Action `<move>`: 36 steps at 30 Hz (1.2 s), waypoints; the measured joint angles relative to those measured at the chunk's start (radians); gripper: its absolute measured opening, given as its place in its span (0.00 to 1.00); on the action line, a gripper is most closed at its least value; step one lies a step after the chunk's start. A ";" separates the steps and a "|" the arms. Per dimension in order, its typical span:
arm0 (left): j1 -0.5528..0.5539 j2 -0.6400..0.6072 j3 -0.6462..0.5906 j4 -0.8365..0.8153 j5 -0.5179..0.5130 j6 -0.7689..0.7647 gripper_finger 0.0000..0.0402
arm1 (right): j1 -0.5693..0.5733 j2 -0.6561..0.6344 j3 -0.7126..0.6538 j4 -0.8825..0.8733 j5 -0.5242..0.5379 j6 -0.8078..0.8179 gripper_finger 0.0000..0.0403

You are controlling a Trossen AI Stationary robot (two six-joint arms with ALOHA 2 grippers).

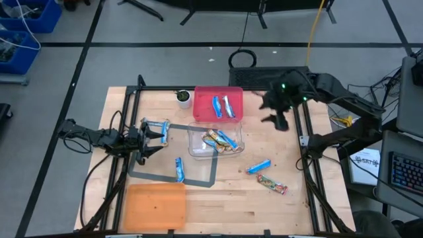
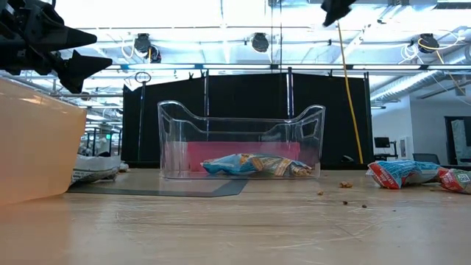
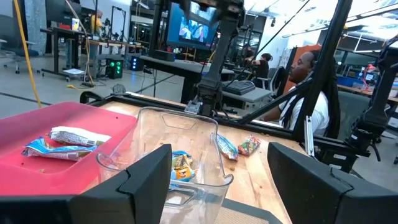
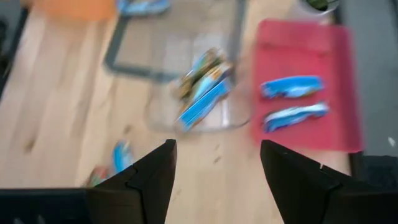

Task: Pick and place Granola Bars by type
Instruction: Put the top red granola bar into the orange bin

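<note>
Wooden worktop (image 1: 225, 198) is seen carrying three containers: an orange bin (image 1: 156, 206) at the near left corner, a red tray (image 1: 218, 104) at the far middle, and a clear tub (image 1: 215, 141) just in front of it.

The sorting is judged to be partly done. Two blue Granola Bars (image 1: 223, 106) lie in the red tray, while a mixed handful, blue and tan, sits in the clear tub. Several bars are left loose on the worktop: a blue one (image 1: 259, 166) and a red and green one (image 1: 272, 185) toward the right, another blue one (image 1: 179, 169) on the grey mat (image 1: 173, 177), and two at the mat's far left.

No bar is held. The right gripper (image 1: 276, 110) is raised just right of the red tray with its fingers (image 4: 146, 180) spread apart. The left gripper (image 1: 156, 135) hangs over the mat's left end, its fingers (image 3: 144, 180) likewise apart, close to the bars there (image 1: 156, 126).

A loose bar is expected to be picked next, which calls for a descent and a closing across its narrow width.

The orange bin looks empty, and the tub's bars overlap, so their count is unclear.
</note>
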 joint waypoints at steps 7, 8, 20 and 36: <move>0.000 0.000 0.000 0.000 0.000 0.000 0.67 | 0.153 -0.010 -0.010 -0.152 0.027 -0.053 0.57; 0.000 0.000 0.000 0.000 0.000 0.000 0.67 | 0.175 -0.010 -0.025 -0.157 0.044 -0.055 0.57; 0.000 0.000 0.000 0.000 0.000 0.000 0.67 | 0.334 -0.019 -0.334 -0.008 0.053 0.052 0.59; 0.000 0.000 0.000 0.000 0.000 0.000 0.67 | 0.431 -0.026 -0.714 0.339 0.071 0.052 0.73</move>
